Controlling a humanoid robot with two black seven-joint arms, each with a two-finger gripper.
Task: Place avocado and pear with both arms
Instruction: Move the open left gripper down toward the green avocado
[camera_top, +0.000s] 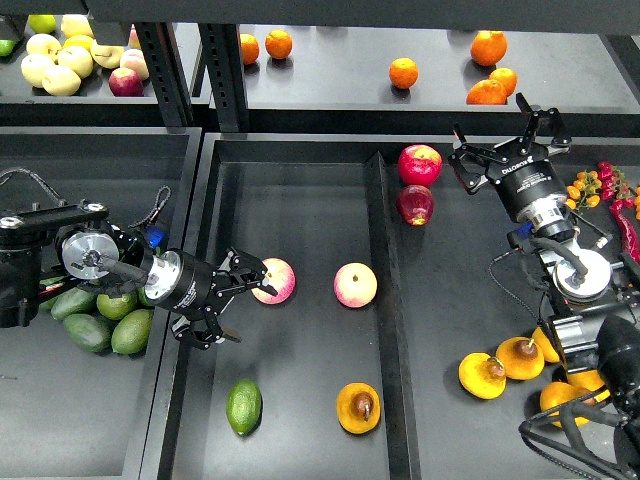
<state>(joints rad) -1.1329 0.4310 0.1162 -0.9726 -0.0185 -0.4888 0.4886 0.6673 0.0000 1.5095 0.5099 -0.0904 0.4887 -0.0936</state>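
In the head view a dark-green avocado lies at the front left of the middle tray. A yellow-orange pear with a brown stem end lies to its right. My left gripper is open and empty, above the tray floor, up and left of the avocado and just left of a pink-yellow apple. My right gripper is open and empty, high over the right tray near two red apples.
A second pink-yellow apple lies mid-tray. Several avocados fill the left bin. Several pears lie at the right front. Oranges and yellow apples sit on the back shelf. Red peppers lie far right.
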